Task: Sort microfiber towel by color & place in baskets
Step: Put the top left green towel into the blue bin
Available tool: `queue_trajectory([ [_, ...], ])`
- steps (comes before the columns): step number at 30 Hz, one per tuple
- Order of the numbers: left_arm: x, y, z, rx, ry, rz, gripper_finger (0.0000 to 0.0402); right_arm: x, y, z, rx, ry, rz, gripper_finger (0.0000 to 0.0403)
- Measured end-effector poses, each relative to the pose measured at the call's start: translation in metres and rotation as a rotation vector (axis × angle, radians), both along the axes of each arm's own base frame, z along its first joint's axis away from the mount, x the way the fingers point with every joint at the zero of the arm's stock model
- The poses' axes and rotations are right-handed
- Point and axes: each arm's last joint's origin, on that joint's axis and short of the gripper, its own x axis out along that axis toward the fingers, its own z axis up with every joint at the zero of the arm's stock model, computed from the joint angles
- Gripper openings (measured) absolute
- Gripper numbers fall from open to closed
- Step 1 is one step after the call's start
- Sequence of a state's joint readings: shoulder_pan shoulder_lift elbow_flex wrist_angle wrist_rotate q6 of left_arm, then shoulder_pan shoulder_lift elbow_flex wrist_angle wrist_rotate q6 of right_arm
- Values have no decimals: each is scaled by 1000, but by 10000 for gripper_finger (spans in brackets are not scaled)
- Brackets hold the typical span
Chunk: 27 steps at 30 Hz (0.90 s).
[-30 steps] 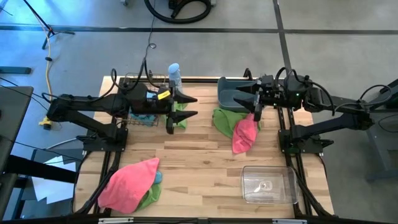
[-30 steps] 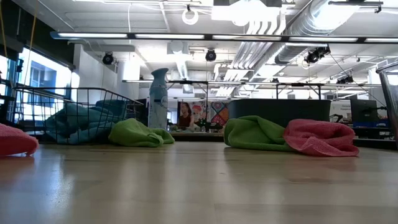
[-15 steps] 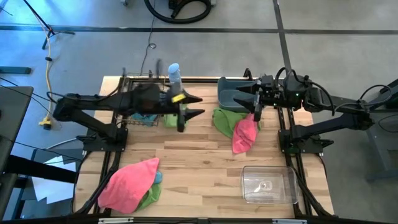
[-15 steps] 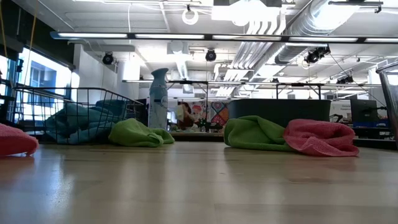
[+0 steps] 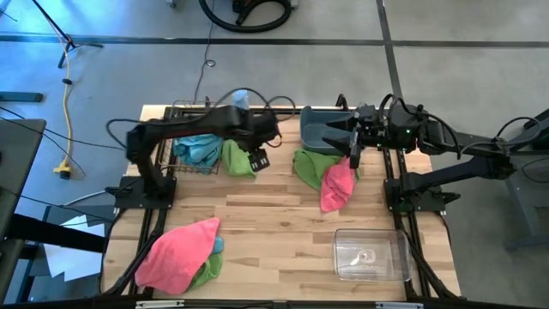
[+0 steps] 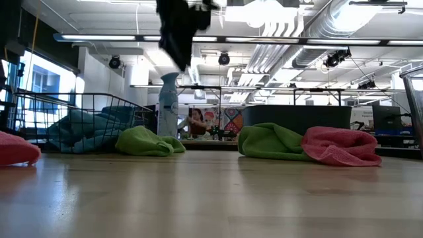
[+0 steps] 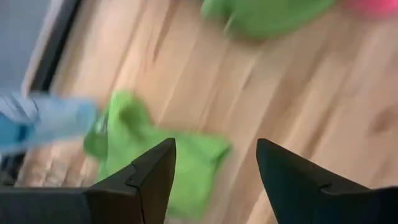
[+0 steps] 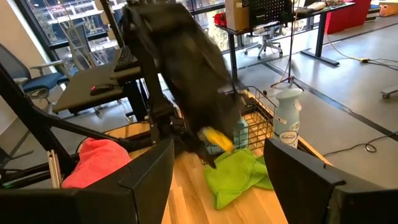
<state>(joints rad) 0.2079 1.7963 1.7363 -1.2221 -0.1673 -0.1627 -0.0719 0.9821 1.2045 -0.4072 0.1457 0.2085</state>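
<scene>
Picking up the green towel [image 5: 238,158] beside the wire basket [image 5: 196,151] is done best when the half-open, empty left gripper [image 5: 258,159] is lowered straight onto its middle, while the right gripper [image 5: 353,148] is kept open over the blue tub [image 5: 322,127].

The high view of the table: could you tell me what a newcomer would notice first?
Bright cloths dot the wooden table: a pink towel heaped near the front left corner, and another pink one lying against a green towel beside the blue tub. The left gripper, open, hangs over a second green towel by the wire basket.
</scene>
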Motion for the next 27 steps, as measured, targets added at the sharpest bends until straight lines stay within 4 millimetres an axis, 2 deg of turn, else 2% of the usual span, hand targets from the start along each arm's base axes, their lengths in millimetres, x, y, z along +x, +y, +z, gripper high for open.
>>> queue_trajectory([
  [7,18,23,-70,-68,328,-29,211,0,0,0,6,-1,-5,245],
  [12,23,30,-104,-105,477,-67,211,0,0,0,22,-3,-9,245],
  [19,24,39,-128,-63,582,-42,211,0,0,-1,47,5,-14,245],
  [27,7,40,-158,-93,673,-53,211,0,0,-2,55,12,-16,245],
])
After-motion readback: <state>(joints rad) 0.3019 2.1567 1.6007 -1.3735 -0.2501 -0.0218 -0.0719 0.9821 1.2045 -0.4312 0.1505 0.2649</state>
